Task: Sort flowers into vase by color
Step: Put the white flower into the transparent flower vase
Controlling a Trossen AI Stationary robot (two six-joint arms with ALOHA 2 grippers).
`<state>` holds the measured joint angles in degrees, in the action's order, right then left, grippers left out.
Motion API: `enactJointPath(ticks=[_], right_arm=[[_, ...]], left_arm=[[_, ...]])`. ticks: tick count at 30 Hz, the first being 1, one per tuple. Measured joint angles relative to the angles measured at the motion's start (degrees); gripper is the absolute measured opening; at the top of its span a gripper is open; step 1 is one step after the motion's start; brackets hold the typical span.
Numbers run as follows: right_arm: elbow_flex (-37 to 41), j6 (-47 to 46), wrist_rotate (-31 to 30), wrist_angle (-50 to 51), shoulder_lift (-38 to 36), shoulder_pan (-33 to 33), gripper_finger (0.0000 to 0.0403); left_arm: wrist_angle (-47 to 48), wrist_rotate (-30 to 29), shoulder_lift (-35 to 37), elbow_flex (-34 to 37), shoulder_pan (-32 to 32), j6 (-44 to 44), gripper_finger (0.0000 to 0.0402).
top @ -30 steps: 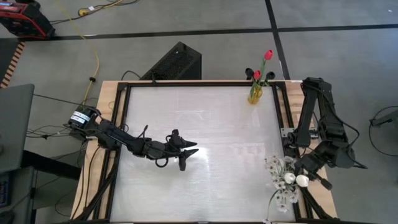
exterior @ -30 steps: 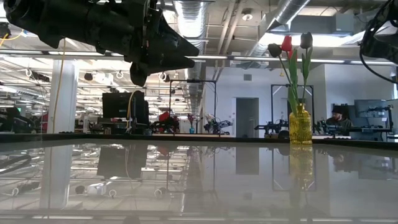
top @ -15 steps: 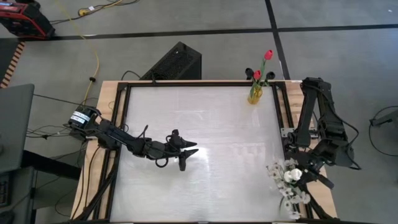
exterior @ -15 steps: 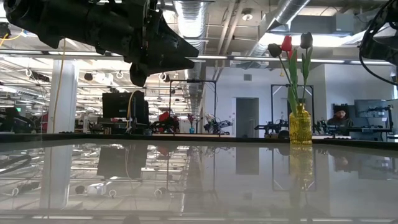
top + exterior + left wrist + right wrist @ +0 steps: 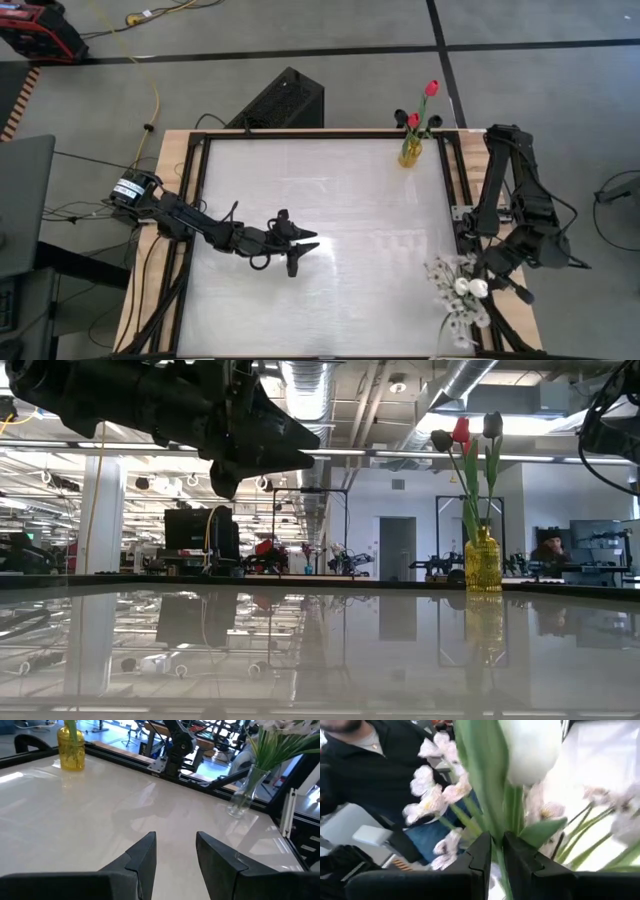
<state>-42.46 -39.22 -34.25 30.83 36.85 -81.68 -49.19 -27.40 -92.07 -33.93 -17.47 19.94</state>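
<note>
A yellow vase stands at the table's far right and holds red tulips and a dark tulip. A clear vase at the near right corner holds green stems with sprigs of tiny white blossoms. My right gripper is in that white bunch, shut on a white tulip. My left gripper hovers open above the table's middle left, away from all flowers. My right gripper pinches the white tulip's green stem between its two fingers, a short way below the bloom. The bloom stands beyond the fingertips among the small blossoms. The stem's lower end is hidden, so I cannot tell whether it is clear of the vase.
A dark frame rail runs along the table's right edge under the right arm. A person in a dark top shows behind the flowers in the right wrist view. The pale tabletop between the two arms is bare.
The right gripper and the white bunch swung a little toward the table's near right corner, then came back to about where they were. Two white tulip heads still show from above, as before. The left arm kept still.
</note>
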Motion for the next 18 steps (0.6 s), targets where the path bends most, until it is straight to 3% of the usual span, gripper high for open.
enactJointPath(ticks=[11,18], right_arm=[[0.0,-0.22,-0.16,0.0,-0.28,0.45,0.0084],[-0.05,-1.57,0.65,0.14,-1.65,0.45,0.0141]], left_arm=[[0.04,0.08,0.0,0.0,0.0,-1.25,0.0126],[0.0,0.05,0.0,0.0,0.0,-1.27,0.0126]])
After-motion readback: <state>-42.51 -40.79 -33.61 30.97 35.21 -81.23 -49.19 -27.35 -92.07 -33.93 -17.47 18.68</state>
